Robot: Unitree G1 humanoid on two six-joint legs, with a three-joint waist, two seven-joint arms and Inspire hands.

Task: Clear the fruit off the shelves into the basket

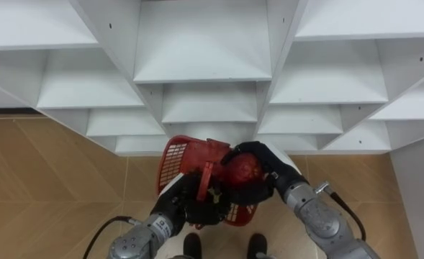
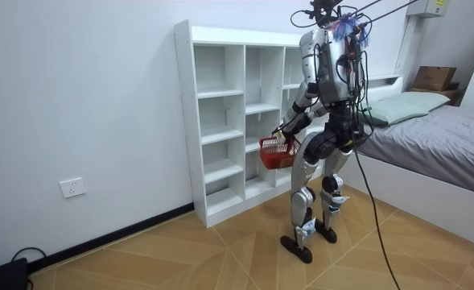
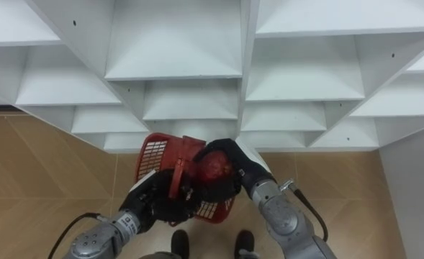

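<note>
A red plastic basket [image 1: 177, 158] hangs in front of me, just before the white closet [image 1: 204, 65]. My left hand [image 1: 190, 205] is shut on its red handle [image 1: 206, 180] from below. My right hand [image 1: 258, 162] is curled round a dark red apple [image 1: 244, 170] and holds it over the basket's right side. In the right eye view the same apple [image 3: 213, 169] sits in the right hand [image 3: 229, 162] above the basket [image 3: 154, 155]. In the room view I stand facing the closet [image 2: 228, 121] with the basket [image 2: 275, 153] at hip height.
The closet's shelves [image 1: 197, 108] look bare. Wooden floor [image 1: 46, 187] lies below. In the room view a bed [image 2: 430, 145] stands behind me at the room view's right, and a wall socket [image 2: 73, 187] is at the left.
</note>
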